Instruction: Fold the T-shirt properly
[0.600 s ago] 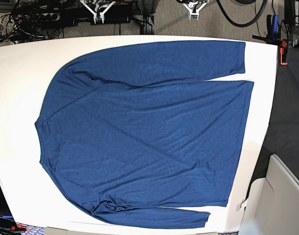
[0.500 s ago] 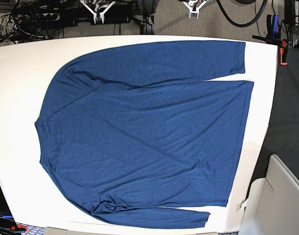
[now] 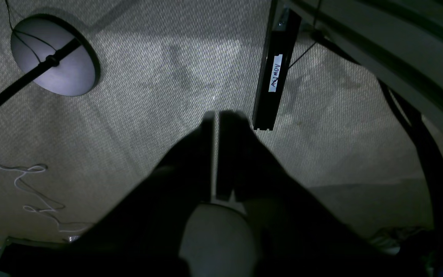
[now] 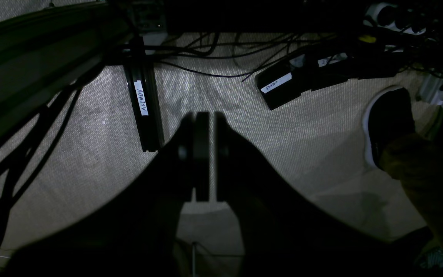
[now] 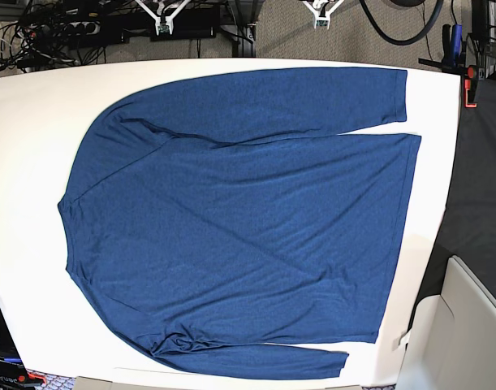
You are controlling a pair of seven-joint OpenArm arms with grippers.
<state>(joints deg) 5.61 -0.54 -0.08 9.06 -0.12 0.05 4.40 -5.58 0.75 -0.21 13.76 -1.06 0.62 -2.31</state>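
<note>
So far, nothing has been shifted on the T-shirt (image 5: 239, 219) since the earlier base views: it is spread flat across the white bench (image 5: 28, 122), sleeves laid along the far and near edges, unfolded. Thin, heathered navy knit is seen, faintly creased. Both pairs of fingers, left gripper (image 3: 217, 119) and right gripper (image 4: 205, 117), are pressed together, empty, above woven carpet (image 3: 148, 77); folding has seemingly not begun.

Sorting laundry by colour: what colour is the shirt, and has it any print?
Dark navy blue, plain, no print: the shirt shows best in the base view.
</note>
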